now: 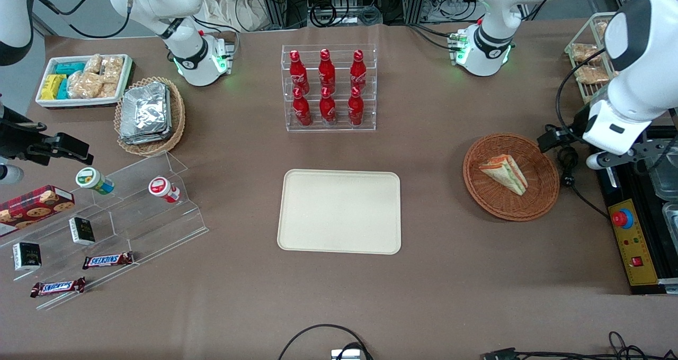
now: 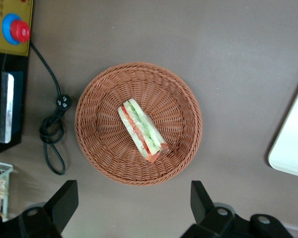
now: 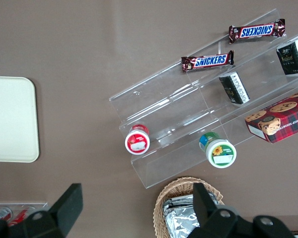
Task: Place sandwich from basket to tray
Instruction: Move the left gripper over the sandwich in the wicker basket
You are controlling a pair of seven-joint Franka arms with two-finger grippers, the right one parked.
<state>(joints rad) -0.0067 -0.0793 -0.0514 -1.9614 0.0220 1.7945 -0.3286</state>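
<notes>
The sandwich [image 1: 503, 173] [image 2: 141, 130], a pale wedge with orange-red and green layers, lies in the middle of the round reddish-brown basket [image 1: 511, 214] [image 2: 89, 144]. My left gripper [image 1: 556, 149] [image 2: 133, 191] hangs above the table beside the basket's rim, toward the working arm's end. It is open and holds nothing. Both black fingertips [image 2: 68, 191] stand apart from the basket over bare table. The cream tray [image 1: 339, 212] [image 2: 293, 148] lies flat and bare at the table's middle, toward the parked arm from the basket.
A clear rack of red bottles [image 1: 328, 87] stands farther from the front camera than the tray. A control box with a red stop button [image 1: 623, 218] [image 2: 17, 30] and a looped black cable [image 2: 52, 131] lie beside the basket. Snack shelves [image 1: 106, 227] sit toward the parked arm's end.
</notes>
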